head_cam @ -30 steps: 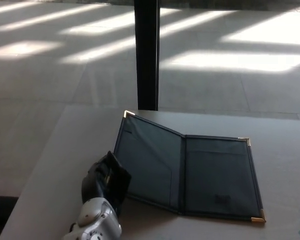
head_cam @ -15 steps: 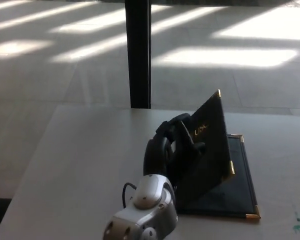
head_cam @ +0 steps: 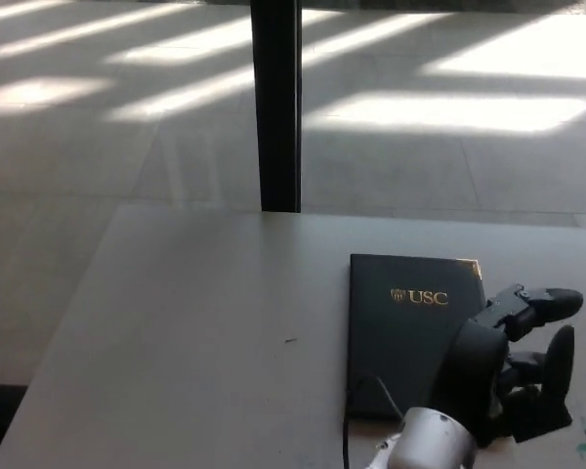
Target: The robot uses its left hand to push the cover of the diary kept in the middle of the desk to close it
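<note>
Diary (head_cam: 405, 327): dark cover with gold "USC" lettering, lay closed and flat on the grey table (head_cam: 195, 332), right of centre. Left hand (head_cam: 513, 366): black, rested over the diary's right edge, fingers (head_cam: 542, 298) spread apart, holding nothing. Black post (head_cam: 276, 103): stood upright behind the table's far edge

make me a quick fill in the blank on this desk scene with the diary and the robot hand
1. The diary lies flat on the desk with its cover ____.
2. The gold letters on the cover read ____.
3. The left hand lies over the diary's ____ edge.
4. Beyond the desk stands a black ____.

Missing words: closed; USC; right; post
</note>
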